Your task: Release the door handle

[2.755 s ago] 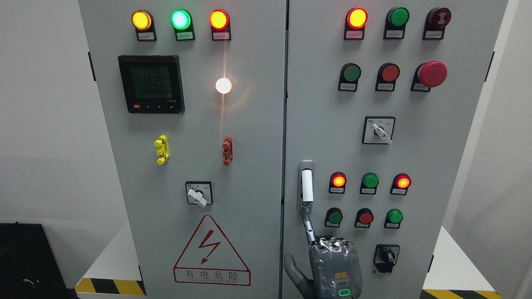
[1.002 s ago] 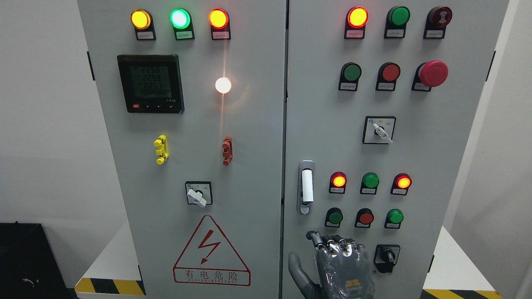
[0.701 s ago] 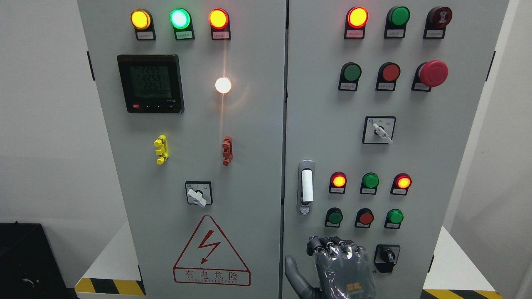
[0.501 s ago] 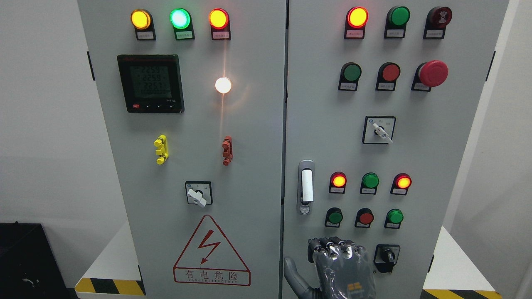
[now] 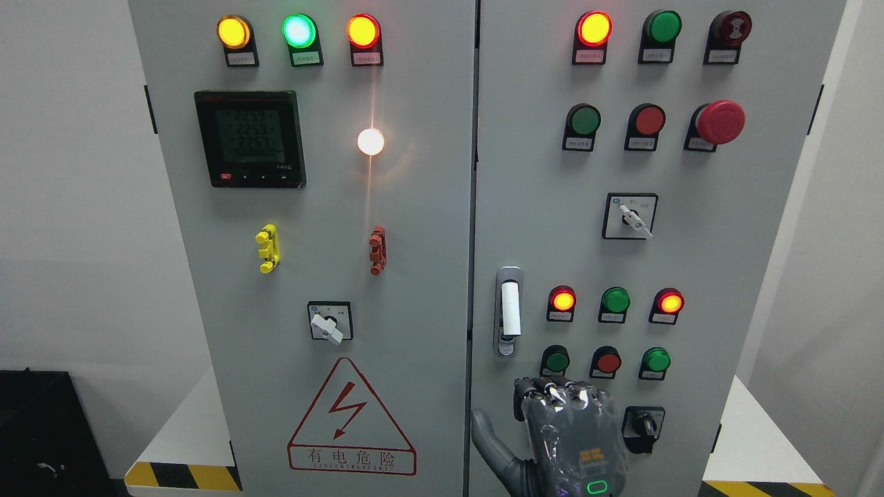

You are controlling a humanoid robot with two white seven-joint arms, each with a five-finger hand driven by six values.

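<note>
While the door handle [image 5: 509,309] is standing upright and free at the right cabinet door's [image 5: 663,262] left edge, the right hand [image 5: 566,435] is hovering just below it, fingers [image 5: 545,390] curled, gripping nothing, thumb [image 5: 492,438] sticking out leftward.

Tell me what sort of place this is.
Probably an electrical or industrial control room: a grey two-door control cabinet with lit indicator lamps, a digital meter, a red emergency-stop button and a high-voltage warning sign.
</note>
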